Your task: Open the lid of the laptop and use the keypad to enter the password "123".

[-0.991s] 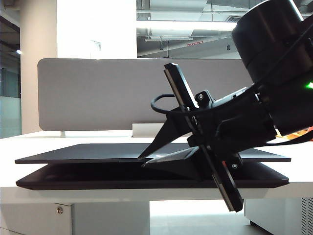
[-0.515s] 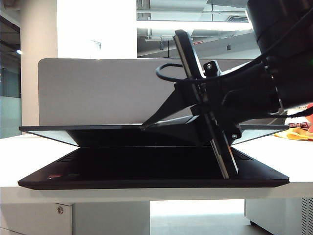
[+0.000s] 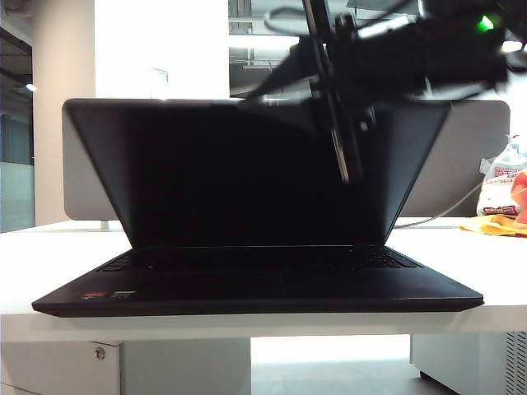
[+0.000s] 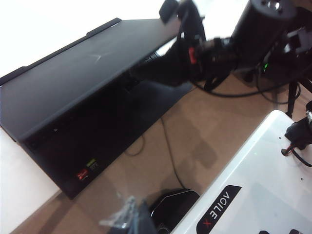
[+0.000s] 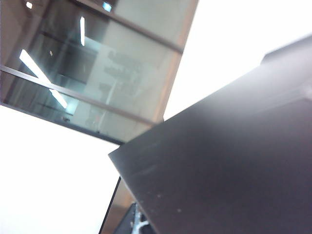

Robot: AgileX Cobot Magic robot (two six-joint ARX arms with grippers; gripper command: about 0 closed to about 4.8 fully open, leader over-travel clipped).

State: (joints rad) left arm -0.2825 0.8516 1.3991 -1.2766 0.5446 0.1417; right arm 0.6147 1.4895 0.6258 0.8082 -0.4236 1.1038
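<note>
The black laptop (image 3: 247, 290) sits on the white table with its lid (image 3: 247, 173) standing nearly upright, dark screen facing the exterior camera. My right gripper (image 3: 247, 99) is shut, its fingertips pressed against the lid's top edge, with the arm above and to the right. In the right wrist view the lid (image 5: 219, 161) fills the lower right of the picture and only a sliver of a finger (image 5: 139, 222) shows. The keypad (image 3: 392, 259) is seen edge-on at the keyboard's right end. My left gripper (image 4: 129, 218) is shut on nothing, off the table, looking at the lid's back (image 4: 87, 73).
A grey divider board (image 3: 473, 156) stands behind the laptop. Orange and red packets (image 3: 504, 206) and a white cable lie at the table's (image 3: 494, 276) far right. The robot's white base (image 4: 253, 185) and floor cables show in the left wrist view.
The lid has swung from almost flat up to nearly upright. My right gripper rose with its edge and closed fully. The left arm stayed still.
</note>
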